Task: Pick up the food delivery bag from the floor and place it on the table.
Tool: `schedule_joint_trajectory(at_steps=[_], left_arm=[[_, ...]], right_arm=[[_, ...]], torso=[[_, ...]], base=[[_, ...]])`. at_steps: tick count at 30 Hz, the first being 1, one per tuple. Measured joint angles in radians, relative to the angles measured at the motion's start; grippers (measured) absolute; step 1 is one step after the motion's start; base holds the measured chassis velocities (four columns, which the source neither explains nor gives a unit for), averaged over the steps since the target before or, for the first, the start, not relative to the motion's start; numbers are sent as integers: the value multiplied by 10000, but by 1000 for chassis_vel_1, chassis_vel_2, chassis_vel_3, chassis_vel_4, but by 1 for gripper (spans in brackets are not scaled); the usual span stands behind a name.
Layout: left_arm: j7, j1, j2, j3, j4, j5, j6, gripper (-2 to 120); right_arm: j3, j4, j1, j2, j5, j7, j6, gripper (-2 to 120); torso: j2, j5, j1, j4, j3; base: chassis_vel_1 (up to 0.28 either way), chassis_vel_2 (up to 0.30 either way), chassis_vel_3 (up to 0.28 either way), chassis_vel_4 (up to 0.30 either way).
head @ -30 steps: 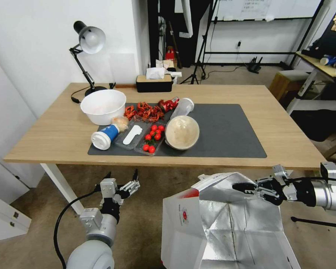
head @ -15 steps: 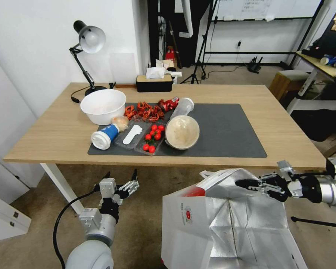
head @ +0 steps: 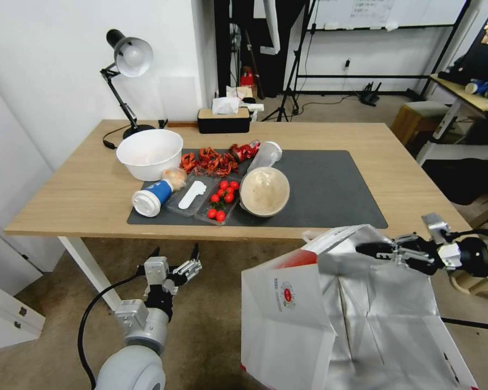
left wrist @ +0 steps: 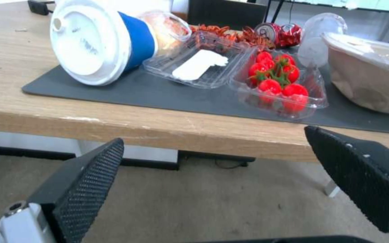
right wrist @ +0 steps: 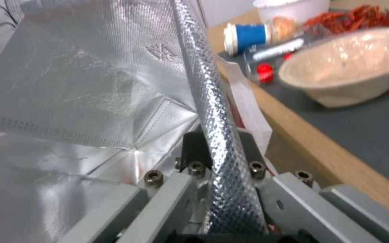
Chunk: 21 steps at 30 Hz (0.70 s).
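Bench [head: 81,195]: wide light-wood top on white legs; a dark grey mat [head: 331,189] covers its middle. The near edge is partly covered by the bag's raised rim.
Floor [head: 217,303]: mottled brown-grey carpet below the bench's near edge; its right part is hidden behind the bag.
Food delivery bag [head: 287,319]: in front of the bench's near edge, right of centre, mouth open, silver foil lining exposed, round red logo on the white front panel. Its base is cut off at the picture's lower edge, so contact with the floor cannot be judged.
Right hand [head: 375,250]: at the bag's upper right rim, fingers closed on the foil edge. In the right wrist view the foil rim [right wrist: 221,135] runs between the jaws, which clamp it; the fingertips are hidden by the foil.
Left hand [head: 176,259]: at about table height, just in front of the bench's near edge, left of the bag and apart from it, fingers [left wrist: 86,175] spread wide, holding nothing.
Mat contents: white bowl [head: 149,154], beige bowl [head: 264,191], blue-and-white cup [head: 152,196] on its side, clear tray of cherry tomatoes [head: 221,199].
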Motion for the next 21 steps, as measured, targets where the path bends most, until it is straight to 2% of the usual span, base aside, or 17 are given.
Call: schedule_joint_trajectory(at_steps=[7, 21], left_arm=[[-14, 9, -55, 17, -4, 44, 24, 100], [-42, 33, -109, 15, -3, 86, 19, 100]], right_arm=[[257, -53, -5, -120, 753, -24, -140, 0], [1008, 16, 256, -289, 3524, 817, -372, 0]], torso=[[-5, 0, -1, -1, -2], [-12, -1, -4, 0, -6]], base=[[0, 0, 0, 0], [0, 0, 0, 0]])
